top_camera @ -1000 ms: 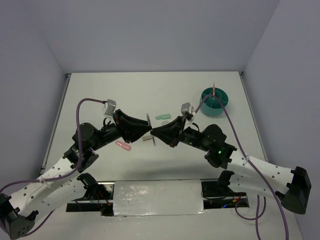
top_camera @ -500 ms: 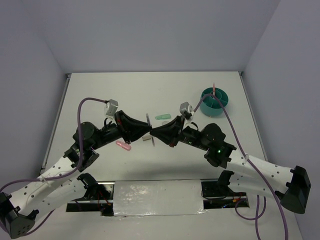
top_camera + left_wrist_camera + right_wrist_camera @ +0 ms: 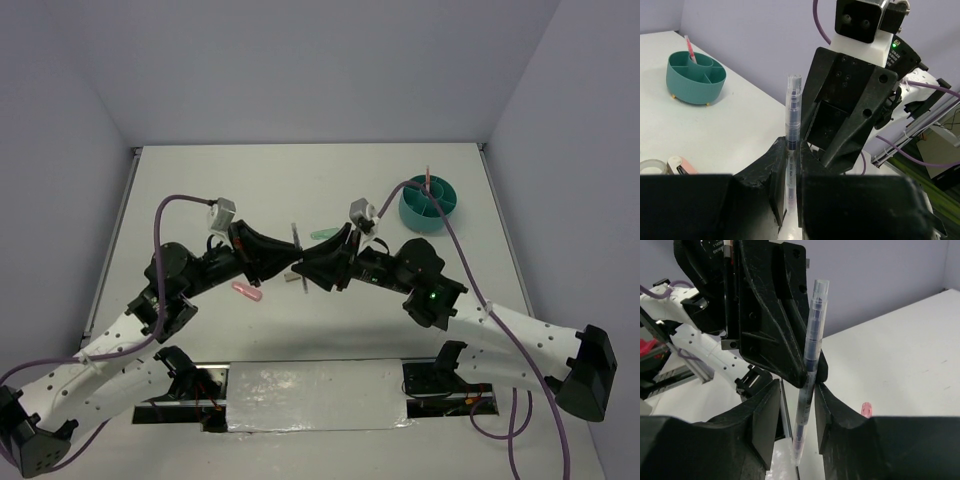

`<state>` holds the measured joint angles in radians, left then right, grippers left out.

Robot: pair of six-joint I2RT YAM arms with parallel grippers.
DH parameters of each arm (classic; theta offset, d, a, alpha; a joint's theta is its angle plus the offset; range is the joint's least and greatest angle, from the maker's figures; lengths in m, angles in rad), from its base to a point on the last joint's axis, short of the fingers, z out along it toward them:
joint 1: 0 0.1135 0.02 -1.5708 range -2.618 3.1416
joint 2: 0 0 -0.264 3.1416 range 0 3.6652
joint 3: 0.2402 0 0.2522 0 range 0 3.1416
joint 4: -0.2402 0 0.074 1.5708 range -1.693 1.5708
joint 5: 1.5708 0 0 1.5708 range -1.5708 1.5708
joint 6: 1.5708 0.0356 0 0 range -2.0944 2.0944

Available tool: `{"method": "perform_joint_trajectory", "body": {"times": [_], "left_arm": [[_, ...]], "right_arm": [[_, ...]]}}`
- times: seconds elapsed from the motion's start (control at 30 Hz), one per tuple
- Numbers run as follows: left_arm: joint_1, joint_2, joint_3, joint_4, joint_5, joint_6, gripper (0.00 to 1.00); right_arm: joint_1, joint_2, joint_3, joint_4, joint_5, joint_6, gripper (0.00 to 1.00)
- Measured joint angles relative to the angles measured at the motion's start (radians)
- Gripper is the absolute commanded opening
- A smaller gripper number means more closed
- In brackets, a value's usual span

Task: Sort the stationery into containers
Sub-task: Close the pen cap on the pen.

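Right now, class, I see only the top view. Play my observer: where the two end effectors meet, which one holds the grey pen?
Observer: The left wrist view shows the left end effector shut on the pen.
Operator: Has the right one gripped it too?
Observer: No. In the right wrist view the right end effector straddles the pen, and a gap shows between one of its fingers and the pen.
Operator: Where along the pen is the left hold?
Observer: Near the middle; both ends stick out free.

Table (image 3: 250, 190): teal organiser (image 3: 418, 219), pink capsule (image 3: 246, 291)
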<state>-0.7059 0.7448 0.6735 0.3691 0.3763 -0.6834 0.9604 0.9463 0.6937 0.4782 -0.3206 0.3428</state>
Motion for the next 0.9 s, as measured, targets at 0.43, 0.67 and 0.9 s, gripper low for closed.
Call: {"method": "perform_joint_trajectory", "body": {"times": [0.43, 0.67, 0.9], "left_arm": [[-0.002, -0.027, 0.000, -0.012, 0.031, 0.026, 0.02], [-0.002, -0.021, 0.026, -0.066, 0.003, 0.049, 0.99], [-0.002, 0.014, 0.155, -0.137, -0.029, 0.086, 0.92]], "right_arm": [[-0.001, 0.048, 0.033, -0.016, -0.059, -0.008, 0.00], [0.000, 0.046, 0.033, -0.026, -0.047, -0.005, 0.00], [0.001, 0.048, 0.033, -0.030, -0.034, 0.012, 0.00]]}}
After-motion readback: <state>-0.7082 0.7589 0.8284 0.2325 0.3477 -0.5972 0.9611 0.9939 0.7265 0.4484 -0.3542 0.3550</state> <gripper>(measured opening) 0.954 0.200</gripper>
